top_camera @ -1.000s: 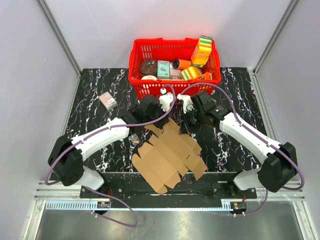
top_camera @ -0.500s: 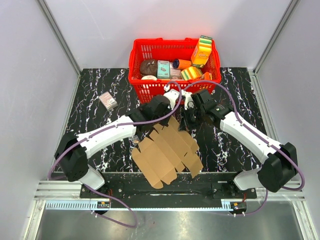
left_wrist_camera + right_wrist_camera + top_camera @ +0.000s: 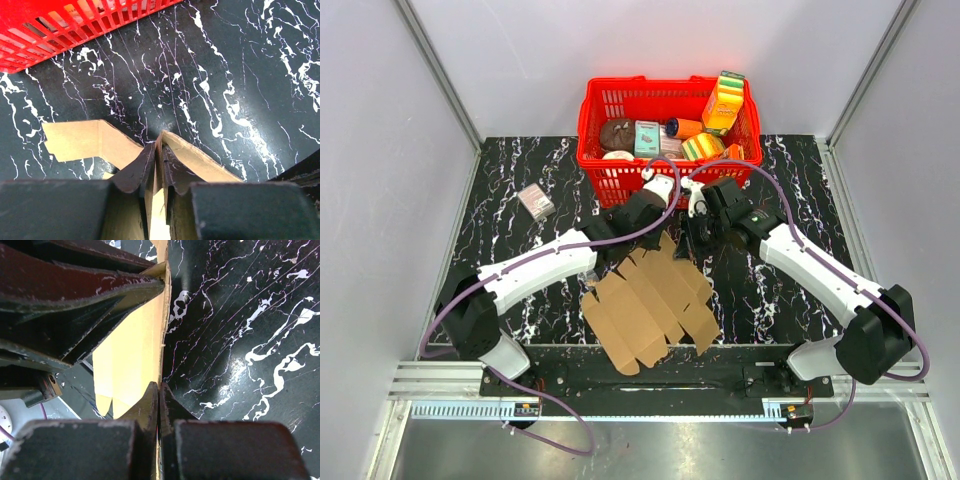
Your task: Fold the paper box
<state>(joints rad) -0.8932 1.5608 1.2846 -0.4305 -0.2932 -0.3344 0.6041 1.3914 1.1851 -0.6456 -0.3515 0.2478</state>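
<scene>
Both my claws were on the far edge of the paper box (image 3: 648, 300). My right gripper (image 3: 159, 386) was clenched on a thin cardboard edge, fingers almost meeting. My left gripper (image 3: 159, 146) straddled a raised flap with cardboard between the fingertips. It looked like a pinch, though I couldn't tell from the wrist view how hard it pressed. The box lay mostly flat and unfolded on the black marble table (image 3: 510, 180), near my arm bases, with its far flaps lifted just in front of the red basket (image 3: 620, 180). The small pinkish-grey box (image 3: 535, 201) sat well apart, on the far left.
</scene>
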